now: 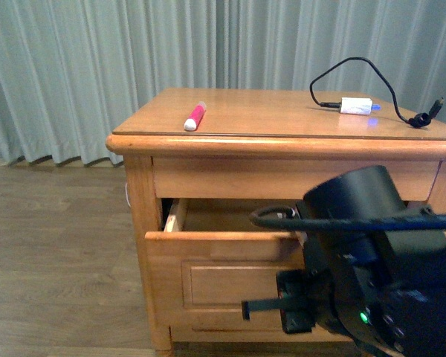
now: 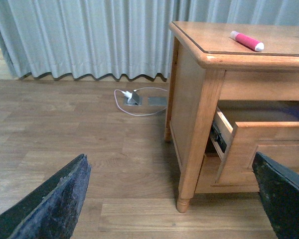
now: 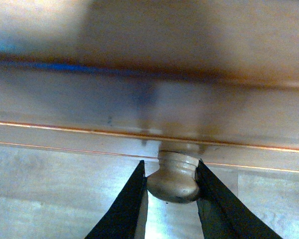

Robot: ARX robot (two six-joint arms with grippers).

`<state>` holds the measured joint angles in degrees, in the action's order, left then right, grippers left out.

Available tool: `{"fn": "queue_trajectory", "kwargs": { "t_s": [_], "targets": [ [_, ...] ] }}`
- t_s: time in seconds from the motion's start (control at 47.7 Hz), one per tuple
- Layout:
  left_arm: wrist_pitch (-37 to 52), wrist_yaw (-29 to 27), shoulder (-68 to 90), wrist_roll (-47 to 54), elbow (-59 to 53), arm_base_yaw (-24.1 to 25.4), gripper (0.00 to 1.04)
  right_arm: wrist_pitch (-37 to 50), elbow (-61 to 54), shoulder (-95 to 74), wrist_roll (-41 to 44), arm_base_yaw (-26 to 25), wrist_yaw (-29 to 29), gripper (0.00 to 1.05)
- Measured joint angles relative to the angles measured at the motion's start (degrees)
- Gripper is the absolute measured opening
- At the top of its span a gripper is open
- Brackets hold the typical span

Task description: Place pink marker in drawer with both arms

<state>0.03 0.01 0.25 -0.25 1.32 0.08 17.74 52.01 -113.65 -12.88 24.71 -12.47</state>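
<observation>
My right gripper [image 3: 170,167] pinches the knob [image 3: 173,183]; left gripper [image 2: 169,199] gapes empty. The pink marker [image 1: 195,117] seems light, slick: take mid-barrel.

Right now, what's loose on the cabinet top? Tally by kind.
pink marker: 1
white charger plug with its black cable: 1
Total: 2

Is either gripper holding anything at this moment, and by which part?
The right gripper holds the drawer by its round knob, clamped from both sides. The left gripper is open and empty; the pink marker lies on the cabinet top.
</observation>
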Motion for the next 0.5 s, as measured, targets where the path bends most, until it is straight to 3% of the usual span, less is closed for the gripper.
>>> {"fn": "queue_trajectory", "kwargs": {
  "t_s": [0.21, 0.377, 0.503],
  "targets": [
    [0.0, 0.0, 0.0, 0.0, 0.0, 0.0, 0.99, -1.0, -10.8, 8.8, -0.9, 1.4, 2.6, 0.23],
    [0.0, 0.0, 0.0, 0.0, 0.0, 0.0, 0.99, -1.8, -16.4, 14.6, -2.5, 2.8, 2.4, 0.45],
    [0.0, 0.0, 0.0, 0.0, 0.0, 0.0, 0.99, -3.5, -19.1, 21.2, -4.7, 3.6, 1.9, 0.68]
  ]
}}
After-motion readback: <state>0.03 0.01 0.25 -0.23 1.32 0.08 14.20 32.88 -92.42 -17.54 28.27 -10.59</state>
